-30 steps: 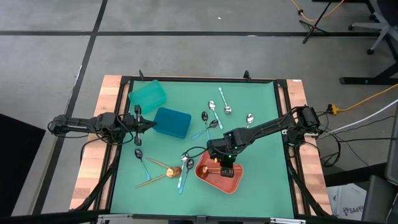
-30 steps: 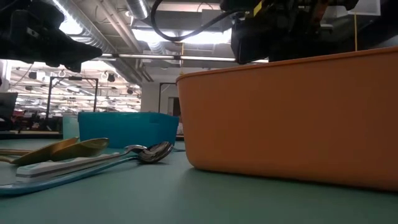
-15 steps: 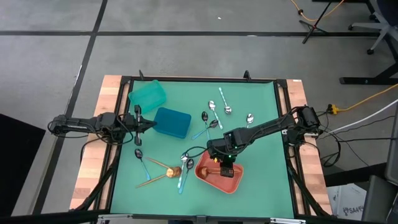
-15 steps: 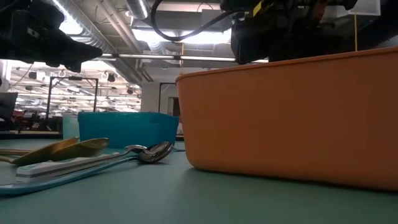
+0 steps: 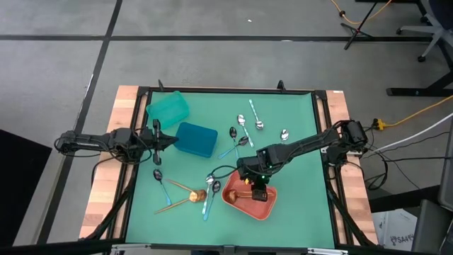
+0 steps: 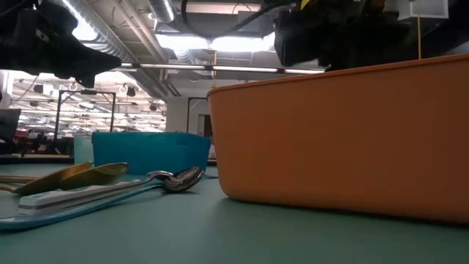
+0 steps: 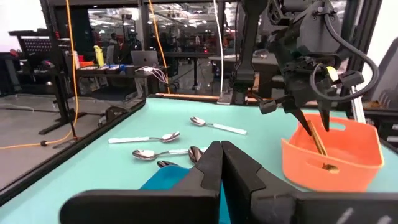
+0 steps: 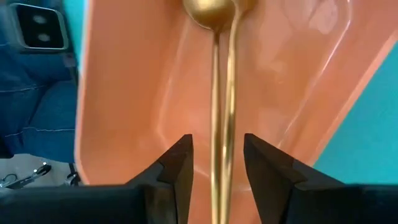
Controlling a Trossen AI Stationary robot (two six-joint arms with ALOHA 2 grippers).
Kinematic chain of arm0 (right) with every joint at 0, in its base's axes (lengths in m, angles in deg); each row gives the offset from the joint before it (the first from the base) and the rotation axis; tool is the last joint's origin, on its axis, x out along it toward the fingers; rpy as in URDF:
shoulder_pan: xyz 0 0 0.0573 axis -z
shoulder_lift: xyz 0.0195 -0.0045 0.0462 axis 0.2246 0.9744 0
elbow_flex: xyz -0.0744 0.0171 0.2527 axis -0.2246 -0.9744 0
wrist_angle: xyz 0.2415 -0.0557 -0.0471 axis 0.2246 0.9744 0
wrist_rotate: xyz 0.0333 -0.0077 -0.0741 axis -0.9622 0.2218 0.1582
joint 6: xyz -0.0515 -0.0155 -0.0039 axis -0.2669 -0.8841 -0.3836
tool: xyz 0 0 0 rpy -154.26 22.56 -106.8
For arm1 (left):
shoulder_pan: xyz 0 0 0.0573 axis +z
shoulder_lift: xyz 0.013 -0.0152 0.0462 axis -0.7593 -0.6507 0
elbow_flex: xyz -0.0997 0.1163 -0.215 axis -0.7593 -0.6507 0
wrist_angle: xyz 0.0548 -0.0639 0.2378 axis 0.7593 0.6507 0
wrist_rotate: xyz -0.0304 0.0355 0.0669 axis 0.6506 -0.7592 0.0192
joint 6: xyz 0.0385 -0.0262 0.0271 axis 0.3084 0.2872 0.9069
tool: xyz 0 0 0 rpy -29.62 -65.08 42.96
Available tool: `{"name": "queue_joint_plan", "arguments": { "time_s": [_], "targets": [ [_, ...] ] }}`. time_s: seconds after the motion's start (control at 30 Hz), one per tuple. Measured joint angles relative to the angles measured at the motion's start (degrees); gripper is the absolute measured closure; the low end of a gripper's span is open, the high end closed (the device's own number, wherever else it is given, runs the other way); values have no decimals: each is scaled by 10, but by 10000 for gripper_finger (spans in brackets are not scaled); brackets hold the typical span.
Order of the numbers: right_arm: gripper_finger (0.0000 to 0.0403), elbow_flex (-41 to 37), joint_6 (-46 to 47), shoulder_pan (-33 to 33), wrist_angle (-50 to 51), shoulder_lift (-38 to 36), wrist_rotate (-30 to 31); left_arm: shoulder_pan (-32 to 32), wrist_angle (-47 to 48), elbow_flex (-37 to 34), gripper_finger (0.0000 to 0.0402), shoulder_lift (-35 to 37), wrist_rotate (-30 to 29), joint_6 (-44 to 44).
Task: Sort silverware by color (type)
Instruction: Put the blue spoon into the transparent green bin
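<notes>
The right end effector [image 5: 257,190] hung over the coral bin [image 5: 241,205] at about five o'clock from the desk's [image 5: 297,205] centre, its fingers [image 8: 177,168] spread with two gold spoons' handles lying between them in the bin, untouched on either side. A second before those fingers had been nearly pressed together; they had since parted, and the arm itself had barely shifted. The bin's near wall stood close to the desk's six o'clock edge, with bare green mat open toward three o'clock.

The left end effector [image 5: 168,140] waited at nine o'clock, fingers pressed together on nothing, just beside the blue bin [image 5: 196,139], with the teal bin [image 5: 168,108] beyond it toward eleven o'clock.

Loose silverware [image 5: 191,193] lay clustered at seven o'clock, close to the coral bin's corner, and more spoons [image 5: 244,127] were scattered around twelve to one o'clock, one handle reaching close to the far edge.
</notes>
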Motion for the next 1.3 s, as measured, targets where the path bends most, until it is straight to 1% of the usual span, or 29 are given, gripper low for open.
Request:
{"name": "queue_joint_plan", "arguments": {
  "time_s": [0.1,0.17,0.3,0.4,0.5,0.6,0.77,0.9,1.03,1.17,1.23,1.3],
  "targets": [
    [272,0,0,0,0,-24,13,0,-16,0,401,0,0,-1],
    [272,0,-1,0,6,-41,34,0,-30,0,394,0,0,-3],
    [271,0,-24,0,43,-82,94,0,-60,0,356,0,0,-37],
    [271,0,-38,-1,72,-111,154,0,-83,0,322,0,4,-78],
    [271,0,-51,0,97,-136,203,0,-95,2,298,0,5,-127],
    [271,0,-64,0,118,-158,241,0,-95,12,289,-4,6,-174],
    [271,0,-77,0,156,-192,289,-3,-95,32,292,-29,-1,-223],
    [271,-3,-80,0,182,-218,333,-3,-95,59,296,-66,-5,-255],
    [271,-39,-81,0,176,-261,364,-3,-93,94,298,-122,-5,-278],
    [271,-87,-75,0,172,-307,376,-7,-79,138,298,-194,-11,-301],
    [271,-109,-75,0,160,-329,379,-13,-69,165,298,-234,-21,-327],
    [271,-129,-75,0,142,-345,379,-23,-37,197,298,-276,-27,-369]
  ]
}}
